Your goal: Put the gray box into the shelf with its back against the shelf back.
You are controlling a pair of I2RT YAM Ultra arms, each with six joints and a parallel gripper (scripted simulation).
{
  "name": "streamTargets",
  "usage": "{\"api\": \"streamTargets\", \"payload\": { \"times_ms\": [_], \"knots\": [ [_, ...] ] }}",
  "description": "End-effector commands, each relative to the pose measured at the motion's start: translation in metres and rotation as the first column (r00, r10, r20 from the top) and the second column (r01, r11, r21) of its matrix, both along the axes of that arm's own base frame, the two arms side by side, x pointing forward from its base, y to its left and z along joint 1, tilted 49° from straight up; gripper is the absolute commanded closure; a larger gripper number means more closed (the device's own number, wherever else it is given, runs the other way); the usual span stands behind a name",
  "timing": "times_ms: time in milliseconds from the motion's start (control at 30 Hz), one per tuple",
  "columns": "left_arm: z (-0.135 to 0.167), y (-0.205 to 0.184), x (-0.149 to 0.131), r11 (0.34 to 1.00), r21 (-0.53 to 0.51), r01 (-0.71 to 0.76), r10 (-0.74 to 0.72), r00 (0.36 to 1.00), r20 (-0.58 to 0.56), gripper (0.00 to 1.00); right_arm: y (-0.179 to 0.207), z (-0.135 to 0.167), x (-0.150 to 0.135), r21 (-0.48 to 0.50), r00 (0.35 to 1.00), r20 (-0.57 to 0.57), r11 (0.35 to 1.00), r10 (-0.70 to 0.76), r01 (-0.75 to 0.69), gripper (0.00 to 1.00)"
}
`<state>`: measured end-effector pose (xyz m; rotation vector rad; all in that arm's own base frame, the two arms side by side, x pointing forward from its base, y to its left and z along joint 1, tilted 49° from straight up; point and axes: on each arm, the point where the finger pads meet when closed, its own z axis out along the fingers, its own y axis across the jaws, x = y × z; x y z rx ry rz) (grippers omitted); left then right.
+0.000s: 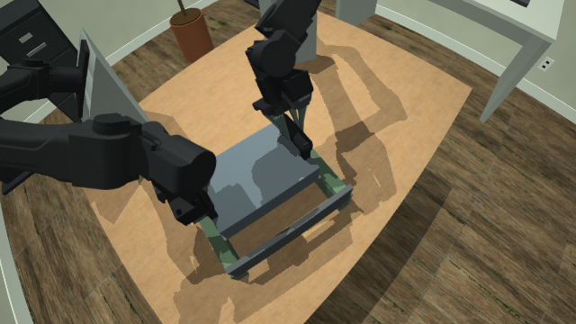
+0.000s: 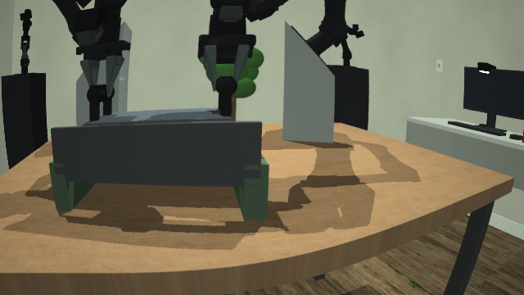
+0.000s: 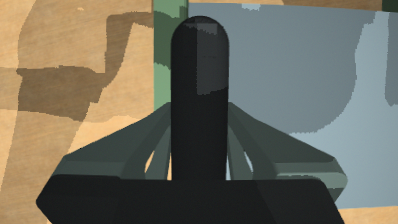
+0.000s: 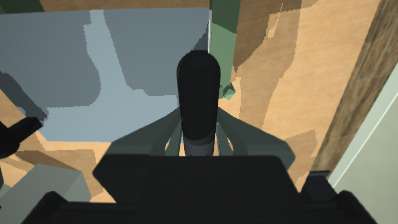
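The gray box [image 1: 265, 180] [image 2: 172, 115] [image 3: 300, 65] [image 4: 145, 50] looks upright and about level, over the front part of the shelf. Its leading edge is clearly apart from the shelf's gray back [image 1: 292, 230] [image 2: 155, 156]. The left green rail [image 1: 332, 179] [image 3: 162, 85] and the right green rail [image 1: 220, 247] [image 4: 223, 45] run beside it; whether its side plates sit inside them is hidden. My left gripper [image 1: 307, 154] [image 2: 225, 111] [image 3: 199, 111] is shut on one side of the box. My right gripper [image 1: 212, 217] [image 2: 100, 112] [image 4: 198, 112] is shut on the opposite side.
A pale slanted panel [image 1: 110, 85] [image 2: 309, 90] stands on the wooden table [image 1: 432, 99] [image 2: 389, 209], and another pale panel [image 1: 310, 40] [image 2: 88, 92] stands behind the arms. The table edge runs past the shelf back.
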<state>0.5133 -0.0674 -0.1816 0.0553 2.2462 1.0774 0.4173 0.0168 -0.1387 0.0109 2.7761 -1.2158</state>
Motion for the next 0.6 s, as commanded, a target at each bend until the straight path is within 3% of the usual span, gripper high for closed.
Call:
{"api": "streamTargets", "payload": {
  "times_ms": [0,67,200,267,367,500,567],
  "knots": [
    [0.039,-0.034,0.026,1.000,-0.009,0.030,-0.029,0.993,0.114,0.86,0.036,0.028,0.031,0.032,0.992,0.116,0.998,0.043,-0.047,0.86],
    [0.028,-0.031,0.020,1.000,0.001,0.030,-0.030,0.995,0.093,0.86,0.032,0.017,0.023,0.016,0.996,0.078,0.999,0.045,-0.047,0.86],
    [0.041,-0.032,0.028,1.000,-0.007,0.030,-0.029,0.994,0.106,0.86,0.034,0.028,0.031,0.027,0.995,0.090,0.998,0.053,-0.055,0.86],
    [0.021,-0.028,0.018,0.999,0.017,0.033,-0.034,0.998,0.061,0.86,0.030,0.011,0.022,0.009,0.997,0.046,0.998,0.056,-0.057,0.86],
    [0.039,-0.031,0.030,1.000,-0.005,0.030,-0.029,0.994,0.104,0.86,0.036,0.023,0.037,0.045,0.993,0.114,0.998,0.044,-0.049,0.86],
    [0.030,-0.029,0.026,0.999,0.016,0.037,-0.038,0.997,0.060,0.86,0.032,0.017,0.030,0.012,0.997,0.056,0.998,0.058,-0.058,0.86],
    [0.029,-0.029,0.030,0.999,0.010,0.038,-0.039,0.997,0.067,0.86,0.035,0.023,0.038,0.025,0.995,0.081,0.998,0.058,-0.060,0.86]
  ]
}}
